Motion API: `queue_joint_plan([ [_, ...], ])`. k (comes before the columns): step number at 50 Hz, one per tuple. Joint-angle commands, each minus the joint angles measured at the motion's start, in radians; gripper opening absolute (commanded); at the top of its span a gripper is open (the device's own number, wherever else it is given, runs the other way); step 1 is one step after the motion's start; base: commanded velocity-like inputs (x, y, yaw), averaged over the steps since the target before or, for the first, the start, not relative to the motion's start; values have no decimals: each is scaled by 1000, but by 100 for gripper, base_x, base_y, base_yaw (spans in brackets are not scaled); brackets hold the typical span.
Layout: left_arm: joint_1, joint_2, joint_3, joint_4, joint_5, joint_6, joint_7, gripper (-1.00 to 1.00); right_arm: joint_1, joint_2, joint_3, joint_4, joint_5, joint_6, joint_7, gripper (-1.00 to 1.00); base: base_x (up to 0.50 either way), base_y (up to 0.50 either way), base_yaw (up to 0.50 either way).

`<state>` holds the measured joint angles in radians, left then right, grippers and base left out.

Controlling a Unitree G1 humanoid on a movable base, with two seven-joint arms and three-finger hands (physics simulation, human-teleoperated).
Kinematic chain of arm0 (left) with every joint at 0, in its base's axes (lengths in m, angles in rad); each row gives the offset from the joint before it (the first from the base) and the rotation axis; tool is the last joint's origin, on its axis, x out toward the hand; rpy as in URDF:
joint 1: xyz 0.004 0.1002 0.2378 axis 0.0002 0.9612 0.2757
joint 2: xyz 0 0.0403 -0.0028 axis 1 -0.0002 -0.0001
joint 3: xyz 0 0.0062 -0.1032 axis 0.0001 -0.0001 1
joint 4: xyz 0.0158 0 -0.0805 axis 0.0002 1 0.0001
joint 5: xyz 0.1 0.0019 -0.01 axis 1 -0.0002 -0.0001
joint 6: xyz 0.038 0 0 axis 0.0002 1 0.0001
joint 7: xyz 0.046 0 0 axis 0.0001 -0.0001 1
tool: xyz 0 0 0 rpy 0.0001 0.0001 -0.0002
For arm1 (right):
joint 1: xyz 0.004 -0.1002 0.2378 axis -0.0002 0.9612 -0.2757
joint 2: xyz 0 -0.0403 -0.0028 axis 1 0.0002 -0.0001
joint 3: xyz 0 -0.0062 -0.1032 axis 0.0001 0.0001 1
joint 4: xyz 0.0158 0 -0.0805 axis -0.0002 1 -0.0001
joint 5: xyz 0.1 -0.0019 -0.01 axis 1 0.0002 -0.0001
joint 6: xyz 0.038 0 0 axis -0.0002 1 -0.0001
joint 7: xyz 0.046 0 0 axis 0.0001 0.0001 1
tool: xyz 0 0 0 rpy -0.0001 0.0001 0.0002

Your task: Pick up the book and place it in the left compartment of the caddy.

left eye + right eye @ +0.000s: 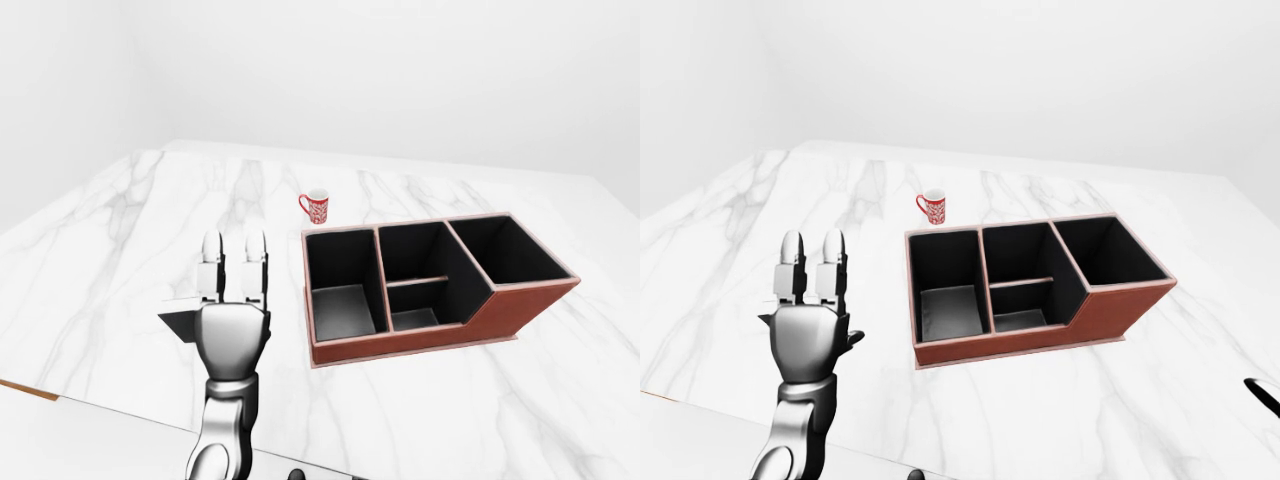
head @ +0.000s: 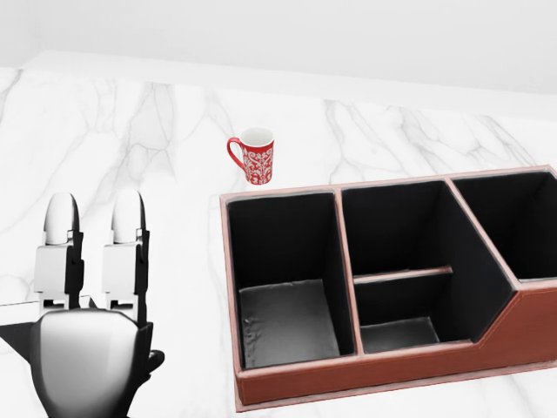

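The book [image 1: 177, 322] shows only as a dark flat corner on the marble, left of my left hand; the hand hides the rest of it. My left hand [image 1: 233, 250] is raised above it with its back toward the camera, two fingers [image 2: 129, 218] straight up and open, holding nothing. The brown caddy [image 1: 420, 342] with black compartments stands to the hand's right, and its left compartment [image 1: 343, 300] is empty. A thin dark sliver [image 1: 1264, 393] at the right edge of the right-eye view may be my right hand.
A red patterned mug [image 1: 316, 206] stands on the marble counter [image 1: 120, 230] just above the caddy's left corner. The counter's near edge runs along the bottom of the eye views.
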<state>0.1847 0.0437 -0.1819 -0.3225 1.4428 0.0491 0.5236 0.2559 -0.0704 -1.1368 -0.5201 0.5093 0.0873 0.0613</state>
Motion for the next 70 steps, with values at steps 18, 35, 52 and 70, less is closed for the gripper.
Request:
queue_joint_plan([
  [18,22,8,-33,-33,36,23,0,100,-7,-12,-5,3,3,0,-19,100,0,0,0],
  [35,22,-16,-7,-79,90,38,0,100,-6,-14,-6,2,3,0,-26,100,0,0,0],
  [52,-23,4,30,-61,125,38,0,100,-8,-19,-6,3,10,0,-36,100,0,0,0],
  [70,-135,50,185,126,2,38,0,100,-8,-18,-6,-1,4,0,-33,100,0,0,0],
])
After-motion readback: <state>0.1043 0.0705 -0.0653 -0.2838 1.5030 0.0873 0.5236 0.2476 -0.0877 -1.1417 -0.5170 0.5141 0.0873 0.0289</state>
